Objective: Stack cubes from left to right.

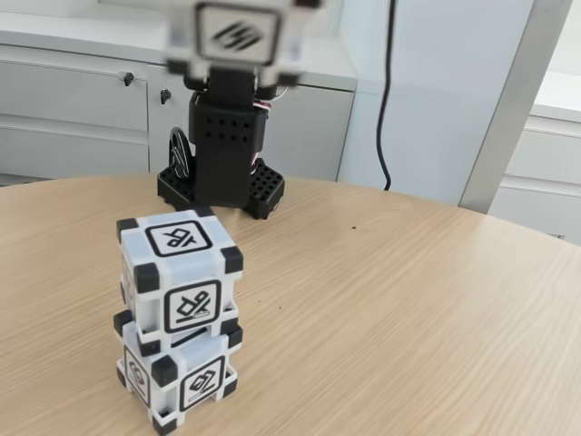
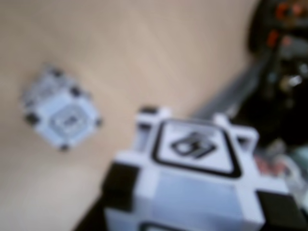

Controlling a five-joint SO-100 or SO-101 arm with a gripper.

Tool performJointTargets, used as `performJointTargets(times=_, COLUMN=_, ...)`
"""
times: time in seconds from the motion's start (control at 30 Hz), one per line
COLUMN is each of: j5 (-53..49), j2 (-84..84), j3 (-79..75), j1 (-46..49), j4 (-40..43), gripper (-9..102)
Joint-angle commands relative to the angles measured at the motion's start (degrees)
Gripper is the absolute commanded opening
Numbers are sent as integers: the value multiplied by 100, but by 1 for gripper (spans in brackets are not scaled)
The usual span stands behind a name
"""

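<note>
A pale grey-white plastic cube with black corner blocks [image 1: 238, 36] is hanging blurred at the top centre of the fixed view, high above the worktop; in the wrist view it is filling the lower right. The end effector is gripping this cube, though its fingers are hidden. Two matching glyph-faced cubes are sitting stacked at lower left of the fixed view, the upper cube [image 1: 179, 268] resting slightly turned on the lower cube [image 1: 177, 372]. The light wooden worktop [image 1: 408, 309] is spreading around them, the arm's black perforated base [image 1: 222, 177] standing behind.
</note>
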Motion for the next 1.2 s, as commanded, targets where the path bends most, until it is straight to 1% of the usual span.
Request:
performJointTargets(times=0.0, j5=-264, j2=44, j3=352, j1=211, j4=-79, gripper=14)
performJointTargets(times=0.2, j5=-606, j2=62, j3=1187, j1=360, j4=-141, gripper=13)
performJointTargets(times=0.57, j5=-932, j2=141, j3=1230, j1=378, j4=-26, gripper=13)
performJointTargets(times=0.63, j5=-1046, j2=158, j3=1230, j1=378, j4=141, gripper=13)
performJointTargets(times=0.77, j5=-1354, j2=158, j3=1187, j1=378, j4=835, gripper=14)
performJointTargets(times=0.87, j5=-1292, j2=123, j3=1143, j1=378, j4=1028, gripper=14)
performJointTargets(times=1.17, j5=-958, j2=44, j3=1143, j1=369, j4=1002, gripper=14)
